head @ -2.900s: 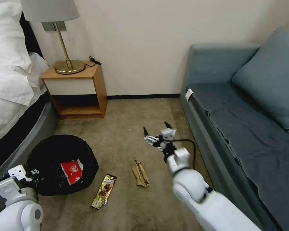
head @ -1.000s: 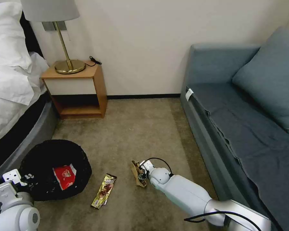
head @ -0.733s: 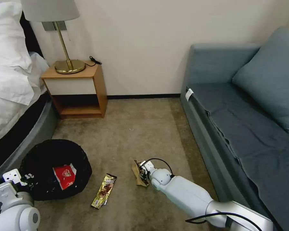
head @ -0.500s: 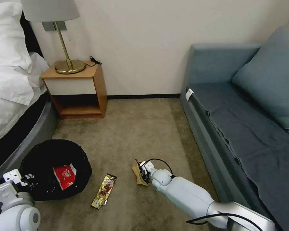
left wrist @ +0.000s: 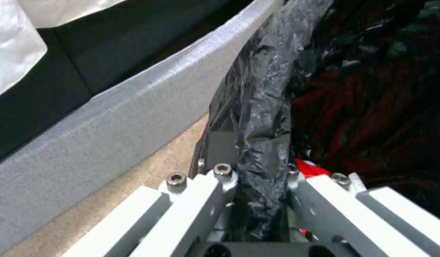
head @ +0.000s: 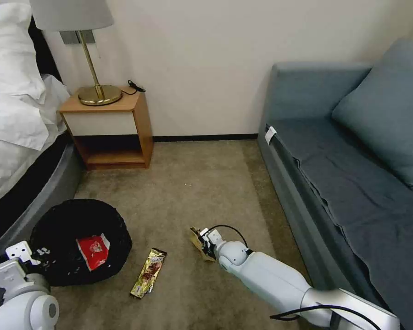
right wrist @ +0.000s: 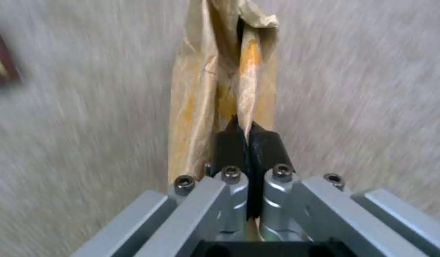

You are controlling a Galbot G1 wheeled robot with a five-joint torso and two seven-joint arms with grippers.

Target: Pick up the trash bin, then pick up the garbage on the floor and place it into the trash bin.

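Observation:
The trash bin [head: 78,220], lined with a crinkled black bag, hangs low at the left beside the bed. My left gripper [head: 40,253] is shut on its near rim; in the left wrist view the left gripper [left wrist: 251,142] pinches the bag-covered rim [left wrist: 262,89]. A red snack packet [head: 92,252] lies inside the bin. My right gripper [head: 206,245] is down at the carpet, shut on the crumpled tan scrap [head: 197,236]. The right wrist view shows the scrap [right wrist: 220,82] caught between the fingertips of the right gripper [right wrist: 246,132]. A brown-gold candy wrapper [head: 148,272] lies on the floor between bin and scrap.
A bed [head: 13,114] with a grey base [head: 46,192] borders the left. A wooden nightstand [head: 110,123] carrying a lamp [head: 94,68] stands by the wall. A blue sofa [head: 353,174] runs along the right. Open carpet [head: 192,183] lies between them.
My right arm came down from above the carpet to the tan scrap and shut on it; the scrap has since shifted and tipped up a little. The bin sank slightly toward me.

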